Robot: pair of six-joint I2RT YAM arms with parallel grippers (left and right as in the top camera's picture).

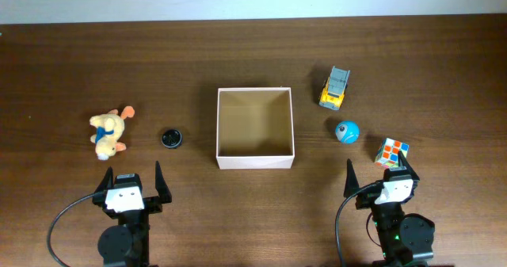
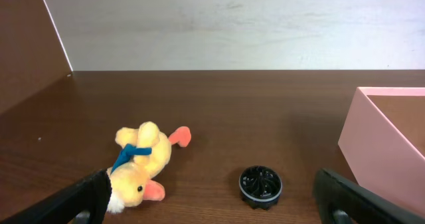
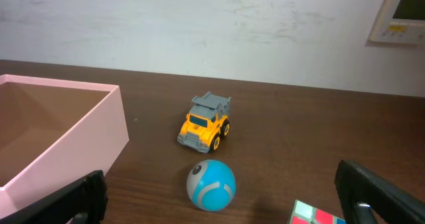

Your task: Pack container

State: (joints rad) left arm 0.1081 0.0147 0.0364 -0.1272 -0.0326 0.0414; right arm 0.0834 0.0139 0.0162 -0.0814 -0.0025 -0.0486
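Observation:
The container (image 1: 255,162), a square shallow box with pink walls and a tan inside, sits at the table's middle with nothing in it; its wall shows in the left wrist view (image 2: 378,141) and right wrist view (image 3: 86,141). A yellow plush duck (image 1: 108,134) (image 2: 141,161) and a black round disc (image 1: 172,138) (image 2: 260,185) lie to its left. A yellow toy truck (image 1: 335,88) (image 3: 205,125), a blue ball (image 1: 346,131) (image 3: 210,184) and a colour cube (image 1: 391,152) (image 3: 317,215) lie to its right. My left gripper (image 1: 132,181) (image 2: 212,207) and right gripper (image 1: 381,177) (image 3: 222,207) are open and empty near the front edge.
A pale wall runs along the table's far edge (image 2: 232,24). A wall panel (image 3: 402,14) hangs at the upper right of the right wrist view.

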